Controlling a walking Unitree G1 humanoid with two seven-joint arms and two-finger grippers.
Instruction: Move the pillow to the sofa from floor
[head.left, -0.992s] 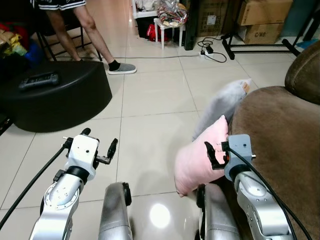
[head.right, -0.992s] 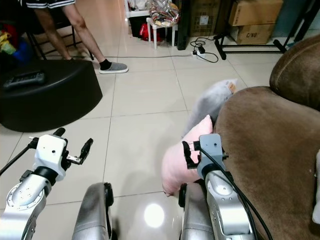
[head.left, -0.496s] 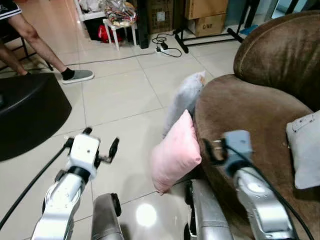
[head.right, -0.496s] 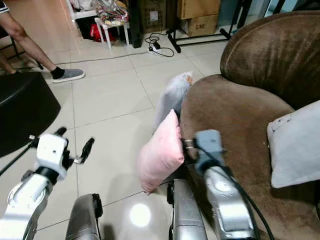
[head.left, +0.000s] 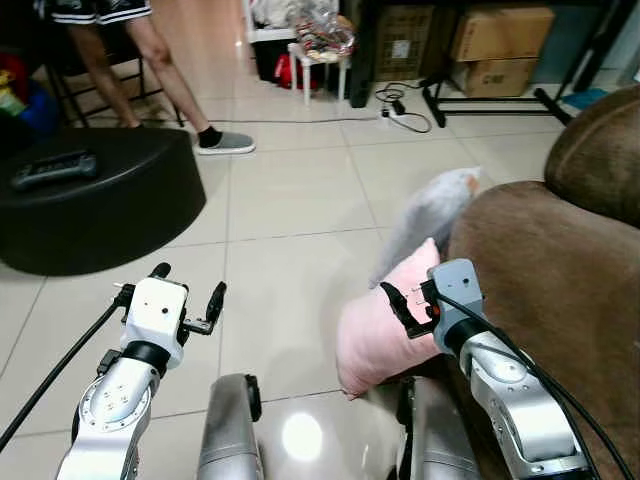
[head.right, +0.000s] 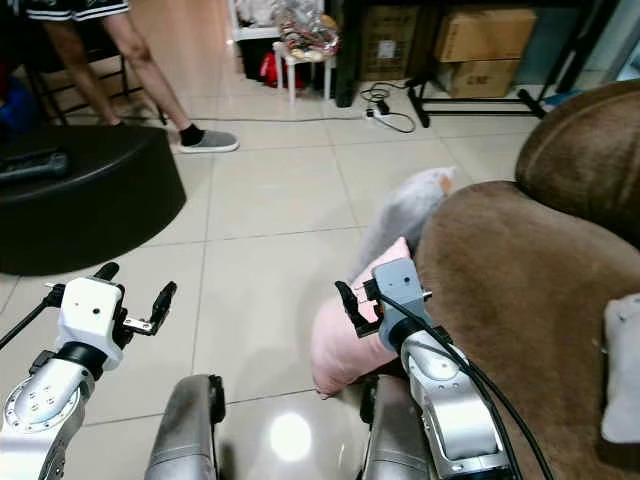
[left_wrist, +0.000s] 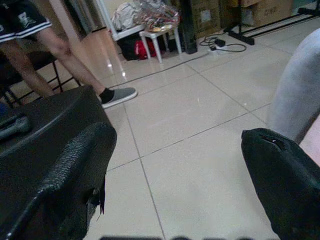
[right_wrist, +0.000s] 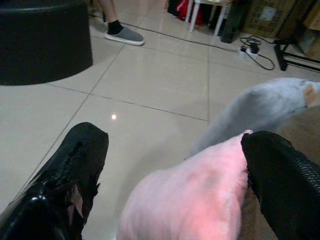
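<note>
1. While the robot is standing at the front of the brown sofa (head.left: 560, 260), the pink pillow (head.left: 385, 325) is leaning upright against the sofa's front edge, its lower corner down by the floor (head.left: 290, 210) and not yet up on the seat.
2. Just behind it, farther along the sofa's front, a grey pillow (head.left: 425, 215) is leaning on the same edge.
3. The right tool (head.left: 405, 305) is hovering at the pink pillow's top corner, close against the sofa's front; its fingers (right_wrist: 75, 160) are standing apart with the pink fabric lying between them, and nothing is being pinched yet.
4. The left tool (head.left: 190, 295) is hanging over bare tile, well away from the sofa, its two fingers spread and holding nothing.
5. Farther from the sofa, a black round ottoman (head.left: 95, 205) is sitting on the floor, and a person (head.left: 165, 60) is sitting beyond it.
6. My judgement of the risks: a pinch on only that soft corner may be letting the fabric slide out as the pillow is being lifted, because the filling gives way under the fingers.
7. The pillow could also be catching on the sofa's front edge and toppling back to the floor if the lift is too low.
8. The right arm, working so close to the cushion, may be nudging the grey pillow over.
</note>
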